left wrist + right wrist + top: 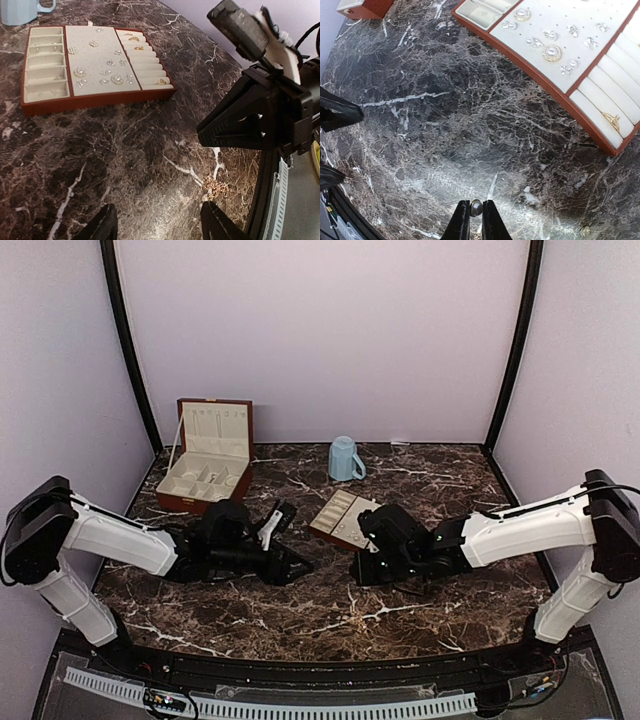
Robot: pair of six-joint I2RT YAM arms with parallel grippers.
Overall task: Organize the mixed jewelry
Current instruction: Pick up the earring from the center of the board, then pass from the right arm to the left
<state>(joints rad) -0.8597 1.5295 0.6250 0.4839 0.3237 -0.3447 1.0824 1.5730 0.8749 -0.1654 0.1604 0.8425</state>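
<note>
The right gripper [475,215] pinches a small round piece [476,206] of the mixed jewelry over the marble table [445,125]. Other pieces [552,52] lie on the cream-lined tray [542,17]. The left gripper [159,225] stands spread beside a gold cluster [216,186].

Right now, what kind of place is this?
Probably a robot test booth, not a home: plain lilac walls enclose a marbled table, with a left arm and right arm near a jewelry tray.

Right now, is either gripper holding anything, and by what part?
The right gripper pinches a tiny round pale piece by its sides, at the very fingertips. The left gripper is open and holds nothing.
</note>
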